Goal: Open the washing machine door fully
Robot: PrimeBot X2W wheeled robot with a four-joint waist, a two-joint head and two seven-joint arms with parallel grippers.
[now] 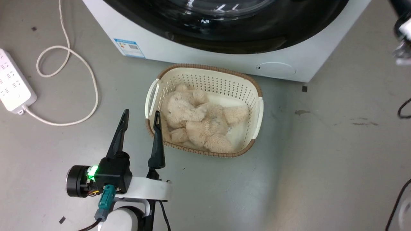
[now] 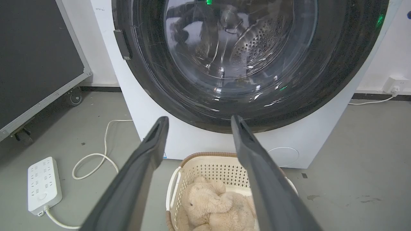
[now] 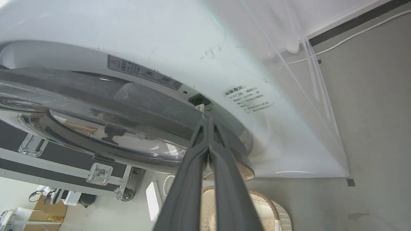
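Observation:
The washing machine door (image 1: 244,35) has a glossy black rim and a bulging glass centre (image 2: 224,41); its hinge (image 2: 122,45) sits on the left in the left wrist view. In the right wrist view the door (image 3: 96,96) stands slightly ajar, leaving the latch slot (image 3: 199,100) in the white front uncovered. My right gripper (image 3: 208,119) is shut, its tips pressed at the door's edge just below that slot. My left gripper (image 1: 141,112) hangs open and empty low before the machine, fingers (image 2: 154,144) pointing at the door's lower rim.
A cream basket (image 1: 257,93) holding a beige plush toy (image 1: 199,122) stands on the floor right before the machine. A white power strip (image 1: 13,83) and looped cord (image 1: 83,64) lie to the left. A black wheeled case (image 2: 32,64) stands beyond. The round service flap (image 1: 276,69) is low right.

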